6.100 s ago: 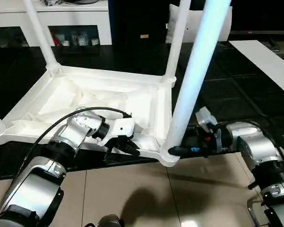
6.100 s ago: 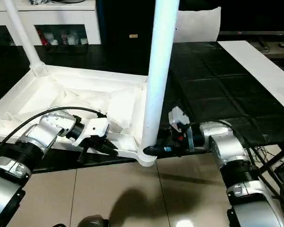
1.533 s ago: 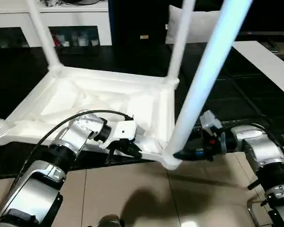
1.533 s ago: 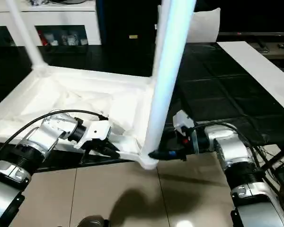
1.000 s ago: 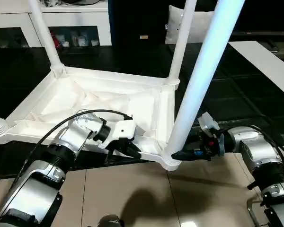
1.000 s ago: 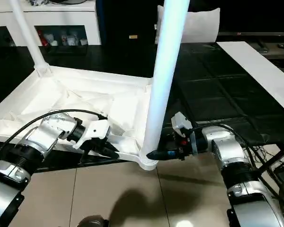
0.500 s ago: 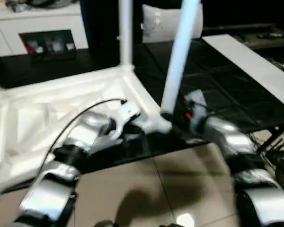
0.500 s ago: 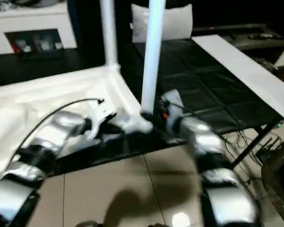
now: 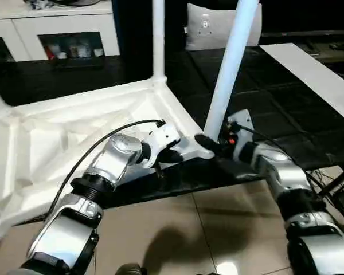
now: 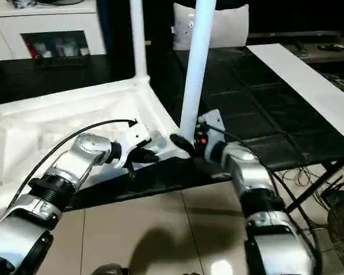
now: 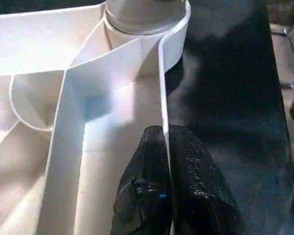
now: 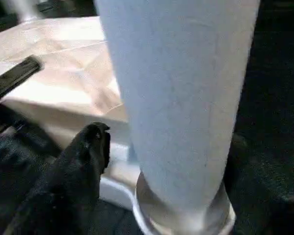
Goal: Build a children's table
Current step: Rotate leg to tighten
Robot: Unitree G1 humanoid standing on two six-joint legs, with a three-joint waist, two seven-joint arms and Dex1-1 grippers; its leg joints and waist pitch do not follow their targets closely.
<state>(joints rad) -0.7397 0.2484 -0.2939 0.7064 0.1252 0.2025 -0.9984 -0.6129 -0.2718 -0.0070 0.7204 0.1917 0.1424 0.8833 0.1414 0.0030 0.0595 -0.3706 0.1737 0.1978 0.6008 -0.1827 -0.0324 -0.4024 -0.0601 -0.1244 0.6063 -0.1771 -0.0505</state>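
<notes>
Children's table, all white plastic, lies upside down on a black work surface with its ribbed underside up and its tapered legs standing from the corner sockets, the nearest leg at the corner by both grippers. The left gripper is pinched tight on the thin rim wall beside that corner, while the right gripper stands spread around the base of that leg, one black finger beside it. Beige floor tiles lie below, and a white glass-door cabinet, a white cushion and a flat white board sit behind.
</notes>
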